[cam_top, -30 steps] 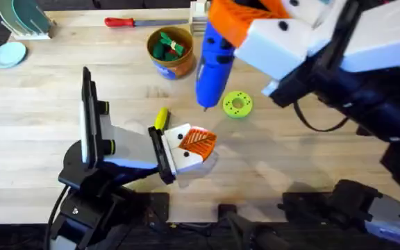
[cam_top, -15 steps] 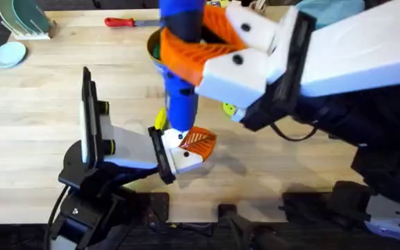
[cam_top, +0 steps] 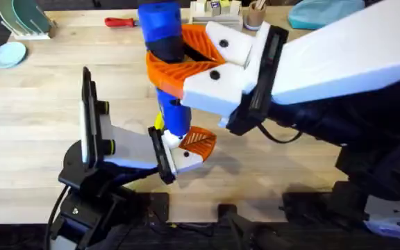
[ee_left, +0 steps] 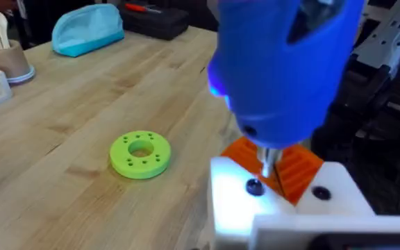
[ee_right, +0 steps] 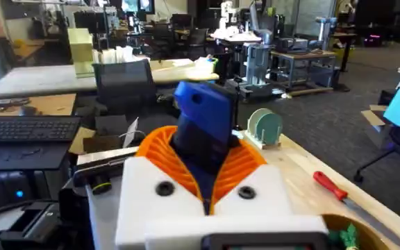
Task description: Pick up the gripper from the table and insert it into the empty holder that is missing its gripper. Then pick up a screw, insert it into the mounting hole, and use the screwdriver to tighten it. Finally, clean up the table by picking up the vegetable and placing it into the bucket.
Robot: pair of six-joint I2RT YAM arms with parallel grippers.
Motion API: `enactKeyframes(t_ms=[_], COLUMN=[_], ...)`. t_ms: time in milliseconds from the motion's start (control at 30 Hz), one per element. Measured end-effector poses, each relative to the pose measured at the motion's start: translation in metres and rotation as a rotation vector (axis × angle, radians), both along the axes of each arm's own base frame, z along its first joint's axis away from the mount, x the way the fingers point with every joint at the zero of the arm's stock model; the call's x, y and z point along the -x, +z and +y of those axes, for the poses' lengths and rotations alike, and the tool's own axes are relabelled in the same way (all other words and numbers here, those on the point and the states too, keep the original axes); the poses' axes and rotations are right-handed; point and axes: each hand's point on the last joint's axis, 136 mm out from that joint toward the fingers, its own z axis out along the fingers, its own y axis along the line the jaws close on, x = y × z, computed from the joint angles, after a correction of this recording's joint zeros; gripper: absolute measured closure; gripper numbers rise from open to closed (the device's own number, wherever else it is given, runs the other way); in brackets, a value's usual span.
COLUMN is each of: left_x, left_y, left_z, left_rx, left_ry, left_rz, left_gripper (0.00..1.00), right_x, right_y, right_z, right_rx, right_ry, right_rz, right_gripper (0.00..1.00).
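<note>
Blue and thick, the screwdriver (cam_top: 164, 62) stood upright at the overhead view's centre, clamped between the orange pads of the right gripper (cam_top: 186, 66), its metal bit on a screw (ee_left: 254, 187) in the holder (cam_top: 185, 158). That white holder, already bearing the orange gripper (cam_top: 198, 142), was part of the left gripper (cam_top: 176, 156) at lower centre. A sliver of the yellow vegetable (cam_top: 157, 122) showed just beside the screwdriver. Bare wood lay open on the table (cam_top: 40, 118) to the left. A red-handled screwdriver (cam_top: 120, 22) lay by the far edge.

White fingers (cam_top: 214, 66), orange ribbed pads
</note>
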Motion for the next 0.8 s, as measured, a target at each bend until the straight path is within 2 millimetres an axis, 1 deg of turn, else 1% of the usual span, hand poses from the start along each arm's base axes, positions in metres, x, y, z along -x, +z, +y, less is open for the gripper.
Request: enactKeyframes(t_ms=[367,567,800], left_x=[0.0,0.0,0.0], left_y=[0.0,0.0,0.0], left_z=[0.0,0.0,0.0], left_rx=[0.0,0.0,0.0], left_ry=[0.0,-0.001,-0.002], left_rz=[0.0,0.001,0.001], left_gripper=[0.994,0.994,0.994], right_x=[-0.001,-0.003,-0.004], right_y=[0.0,-0.01,-0.011], right_z=[0.001,0.007,0.008], right_rx=[0.004,0.026,0.028], right_ry=[-0.003,0.002,0.001], right_rz=[-0.016,0.005,0.007], right_gripper=[0.985,0.985,0.985])
